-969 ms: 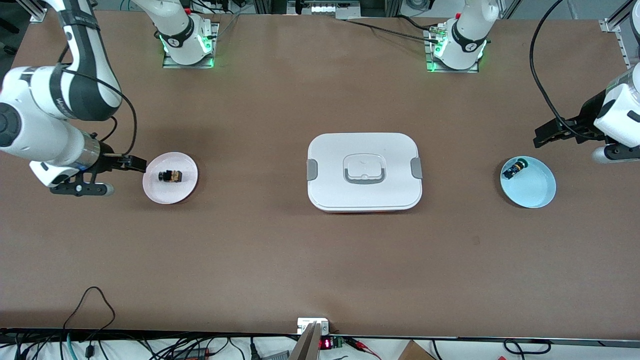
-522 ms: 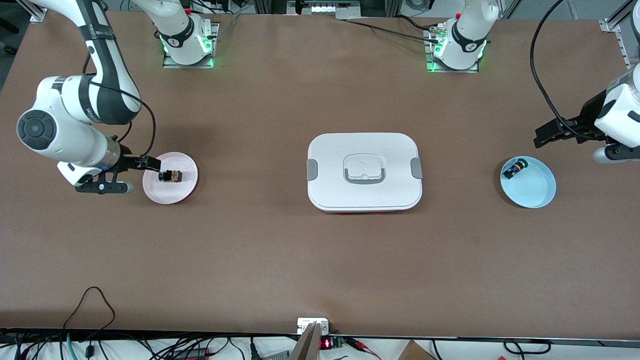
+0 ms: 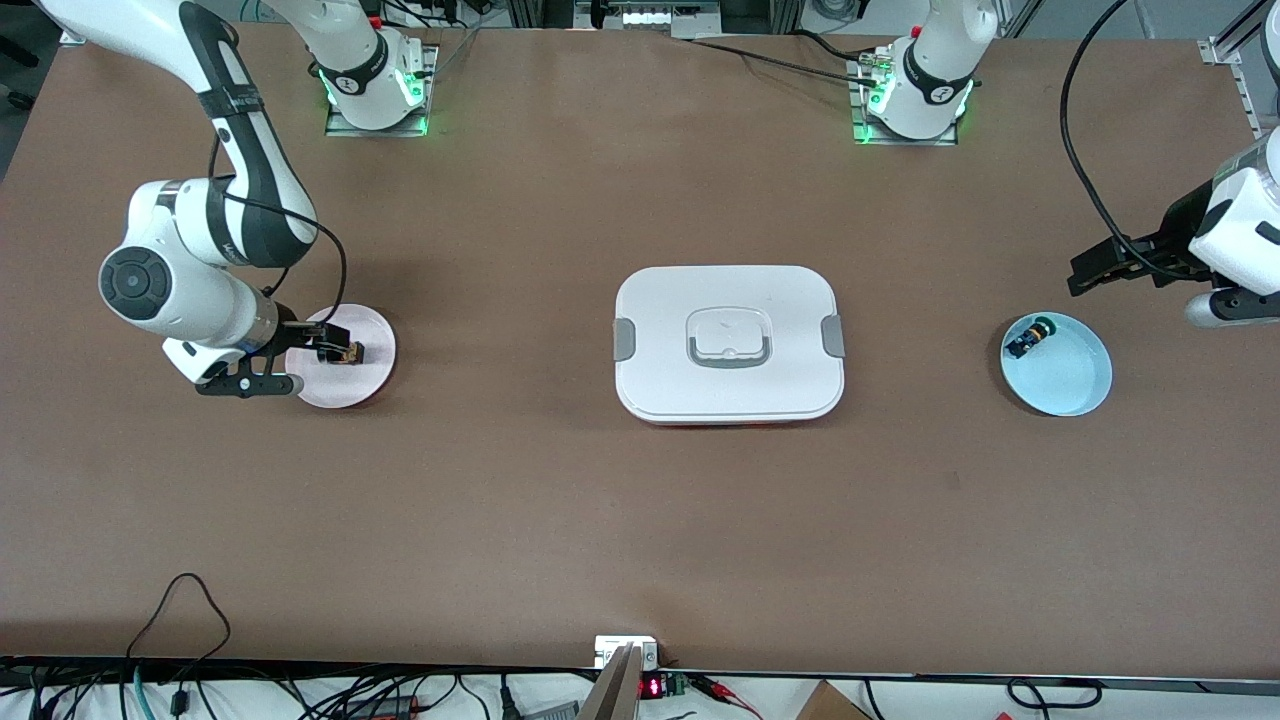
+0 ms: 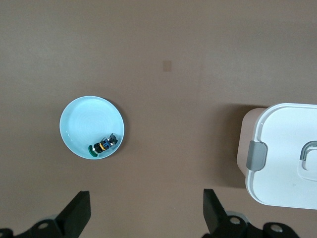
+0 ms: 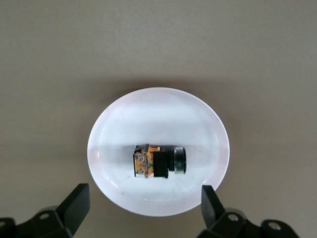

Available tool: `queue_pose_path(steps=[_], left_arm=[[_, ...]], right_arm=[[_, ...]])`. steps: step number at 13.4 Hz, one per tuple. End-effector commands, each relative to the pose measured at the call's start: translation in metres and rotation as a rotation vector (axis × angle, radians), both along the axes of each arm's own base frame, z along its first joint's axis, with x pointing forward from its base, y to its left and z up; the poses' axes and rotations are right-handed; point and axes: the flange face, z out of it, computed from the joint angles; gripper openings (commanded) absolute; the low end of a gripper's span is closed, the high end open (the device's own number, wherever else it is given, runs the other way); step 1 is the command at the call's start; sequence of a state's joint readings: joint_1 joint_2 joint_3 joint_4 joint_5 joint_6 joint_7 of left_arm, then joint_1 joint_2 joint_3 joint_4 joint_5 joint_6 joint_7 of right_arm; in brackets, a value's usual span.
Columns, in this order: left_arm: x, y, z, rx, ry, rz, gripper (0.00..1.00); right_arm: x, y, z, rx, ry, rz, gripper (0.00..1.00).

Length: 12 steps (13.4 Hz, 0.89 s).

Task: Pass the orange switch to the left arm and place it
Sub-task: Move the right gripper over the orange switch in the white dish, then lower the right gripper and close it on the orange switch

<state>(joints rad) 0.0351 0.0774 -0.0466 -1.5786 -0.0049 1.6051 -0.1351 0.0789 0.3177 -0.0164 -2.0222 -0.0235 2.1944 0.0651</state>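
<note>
The orange switch lies on its side on a pink plate toward the right arm's end of the table. My right gripper hangs open over that plate, over its edge beside the switch. In the right wrist view the switch lies on the plate, just ahead of the wide-open, empty right gripper. The box sits shut at the table's middle. My left gripper waits open and empty above the table near a blue plate; in its own view the left gripper holds nothing.
The blue plate toward the left arm's end holds a small blue-bodied part. In the left wrist view I see that plate, the blue part and a corner of the box.
My right arm has swung toward the box, bringing its gripper from beside the pink plate to over it, by the switch. The left arm has not moved.
</note>
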Motion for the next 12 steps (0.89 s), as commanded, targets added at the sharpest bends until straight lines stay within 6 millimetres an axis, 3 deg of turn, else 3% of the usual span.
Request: queue_pose_path(steps=[1, 5, 12], left_arm=[[0.003, 0.000, 0.004, 0.012, -0.002, 0.007, 1.00], [0.004, -0.003, 0.004, 0.012, 0.000, 0.004, 1.00], [0.004, -0.004, 0.006, 0.009, -0.005, 0.003, 1.00]], right_arm=[[-0.004, -0.006, -0.014, -0.012, -0.021, -0.009, 1.00], [-0.004, -0.015, -0.031, -0.012, -0.012, -0.028, 1.00], [-0.006, -0.013, -0.061, -0.022, 0.002, 0.003, 1.00]])
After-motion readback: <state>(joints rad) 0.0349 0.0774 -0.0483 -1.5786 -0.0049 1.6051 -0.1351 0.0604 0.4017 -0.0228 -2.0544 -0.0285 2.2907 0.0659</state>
